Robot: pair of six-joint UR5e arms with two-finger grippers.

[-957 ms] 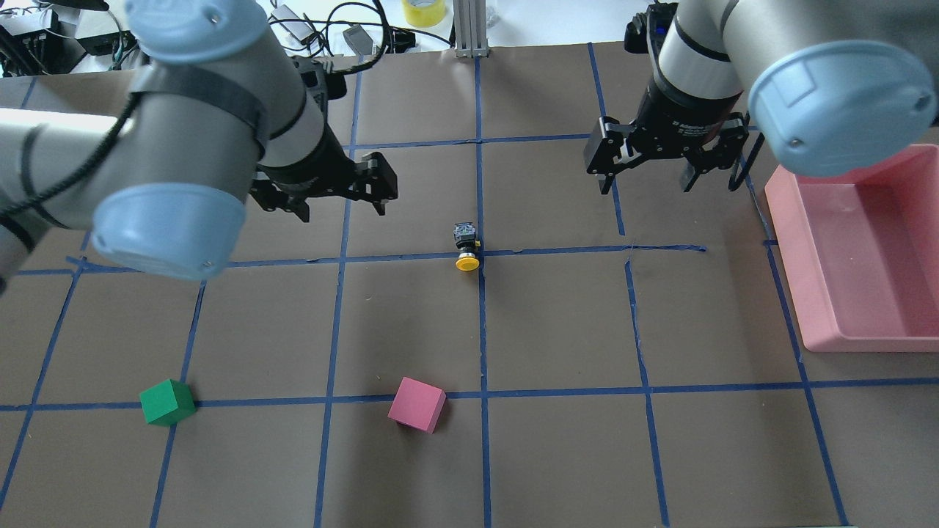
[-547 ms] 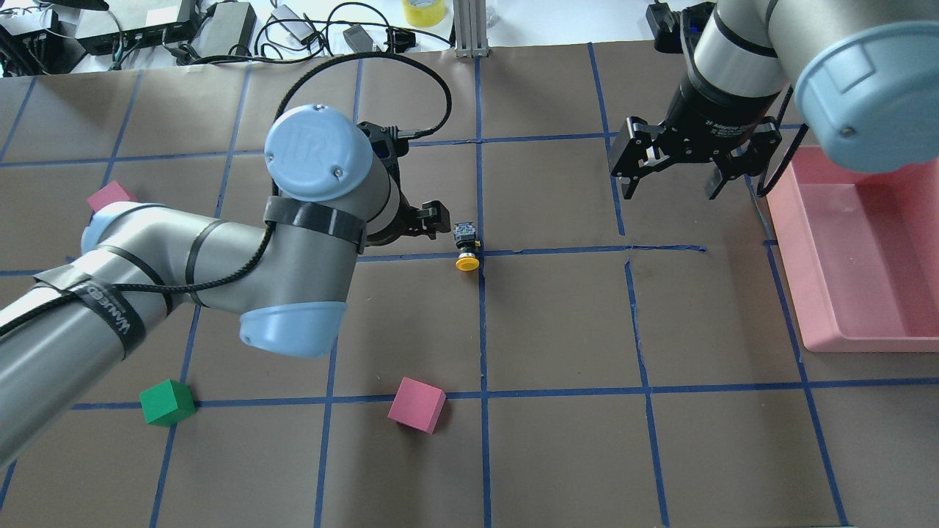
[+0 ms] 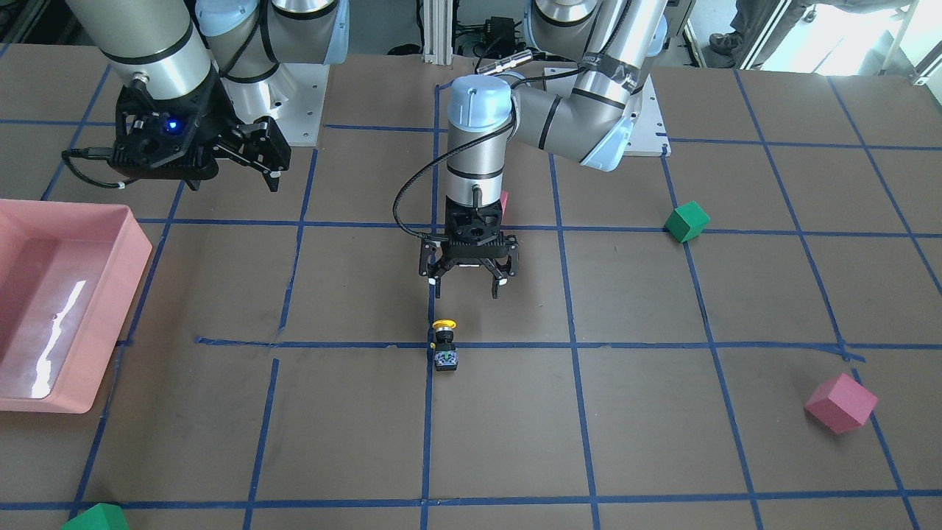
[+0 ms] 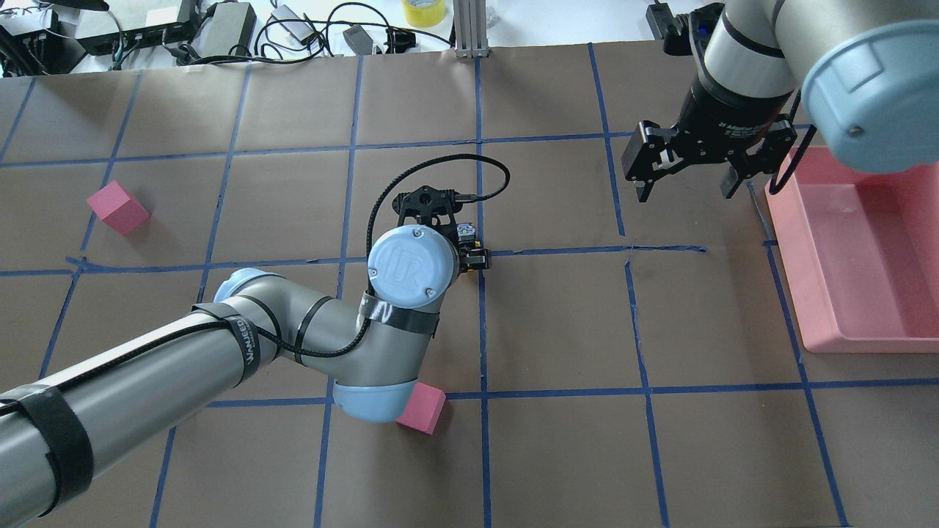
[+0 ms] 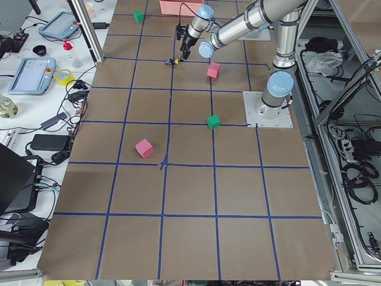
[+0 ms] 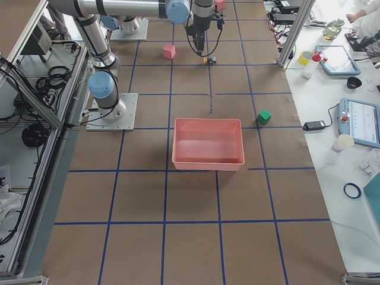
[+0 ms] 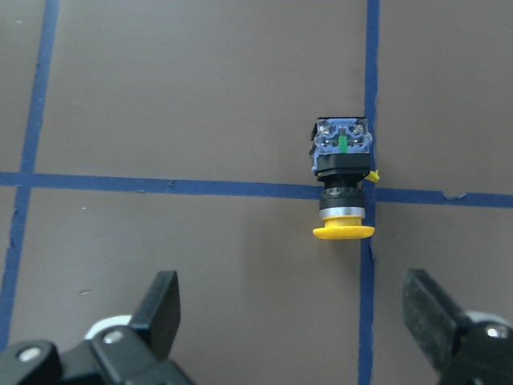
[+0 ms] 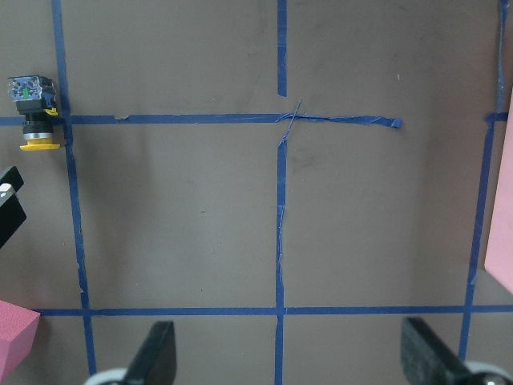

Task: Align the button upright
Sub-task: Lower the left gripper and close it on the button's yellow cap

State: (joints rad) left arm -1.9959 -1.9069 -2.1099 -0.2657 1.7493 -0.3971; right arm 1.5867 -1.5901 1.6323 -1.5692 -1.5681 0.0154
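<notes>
The button (image 3: 444, 346) lies on its side on a blue tape crossing at mid-table. Its yellow cap (image 7: 343, 232) points toward the robot and its black base (image 7: 342, 144) away. My left gripper (image 3: 467, 291) hangs open, fingers down, above the table just on the robot's side of the button, not touching it. In the left wrist view the button (image 7: 343, 184) sits ahead of the open fingers (image 7: 160, 305). From overhead the left wrist hides most of the button (image 4: 465, 232). My right gripper (image 4: 687, 192) hovers open and empty at the far right.
A pink tray (image 4: 807, 293) stands at the table's right edge, beside the right gripper. Pink cubes (image 4: 117, 207) (image 4: 422, 411) and a green cube (image 3: 686, 221) lie scattered on the left half. Another green cube (image 3: 96, 519) sits at the far edge. Blue tape lines grid the brown table.
My left arm swung in from the left and turned its gripper down over the button. The right gripper drifted slightly right, toward the tray. The button has not moved.
</notes>
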